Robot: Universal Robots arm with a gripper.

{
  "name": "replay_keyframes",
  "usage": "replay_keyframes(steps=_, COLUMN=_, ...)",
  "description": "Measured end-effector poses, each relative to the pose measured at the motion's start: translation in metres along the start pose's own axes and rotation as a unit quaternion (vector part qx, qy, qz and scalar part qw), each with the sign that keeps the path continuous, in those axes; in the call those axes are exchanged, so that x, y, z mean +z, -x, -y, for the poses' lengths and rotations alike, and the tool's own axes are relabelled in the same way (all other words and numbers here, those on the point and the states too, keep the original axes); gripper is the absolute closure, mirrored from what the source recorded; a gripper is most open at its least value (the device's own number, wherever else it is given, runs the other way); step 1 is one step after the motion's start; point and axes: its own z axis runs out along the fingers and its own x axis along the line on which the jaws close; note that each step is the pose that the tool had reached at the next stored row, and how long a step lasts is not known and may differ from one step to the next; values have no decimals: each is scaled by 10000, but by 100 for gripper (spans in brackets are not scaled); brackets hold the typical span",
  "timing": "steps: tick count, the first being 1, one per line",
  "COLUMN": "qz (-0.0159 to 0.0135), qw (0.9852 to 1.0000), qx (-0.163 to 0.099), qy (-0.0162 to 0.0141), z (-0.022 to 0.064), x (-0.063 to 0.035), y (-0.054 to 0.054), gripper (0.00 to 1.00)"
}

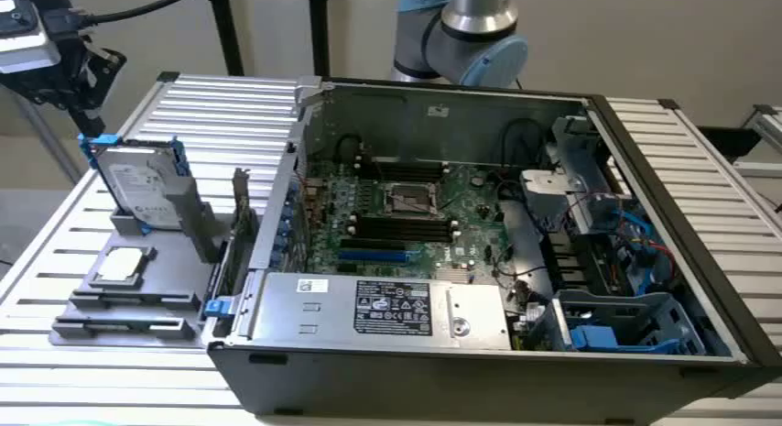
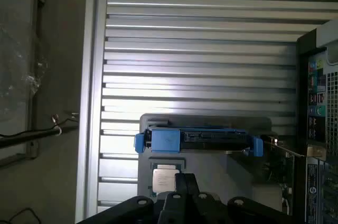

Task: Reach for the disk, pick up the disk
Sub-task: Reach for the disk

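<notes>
**One disk standing on edge, closed gripper hanging over it**

One arm is working here, and its gripper (image 1: 95,85) is hanging above the slatted metal table (image 1: 233,105), off the exterior view's left side of the open computer case (image 1: 489,215). In the wrist view the two dark fingertips (image 2: 182,180) are sitting pressed together with no gap showing and nothing between them.

Just below the fingertips, and apart from them, the disk (image 1: 141,183) is standing upright on its edge in a slot of a grey holder (image 1: 146,302). It is showing as a flat, rectangular, silver-grey metal slab, and its broad face is carrying a white printed label. Blue plastic rails are running along its narrow edges, and a blue tab is sticking out at its upper corner. From the wrist view the disk (image 2: 206,140) is presenting only its thin top edge, dark in the middle with blue ends, lying straight ahead of the fingertips and crosswise to them.

Nearer to the fingertips than the disk, a small square silver chip (image 2: 163,177) is lying flat on the same holder (image 2: 211,174). Beyond the disk, on the side away from the fingertips, the case is lying open, with a large silver box (image 1: 379,307) bearing a black-and-white label along its near wall.
</notes>
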Motion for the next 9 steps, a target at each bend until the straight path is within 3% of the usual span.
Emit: replay_keyframes(steps=9, qz=0, qw=10000, qx=0, qy=0, z=0, x=0, y=0, gripper=89)
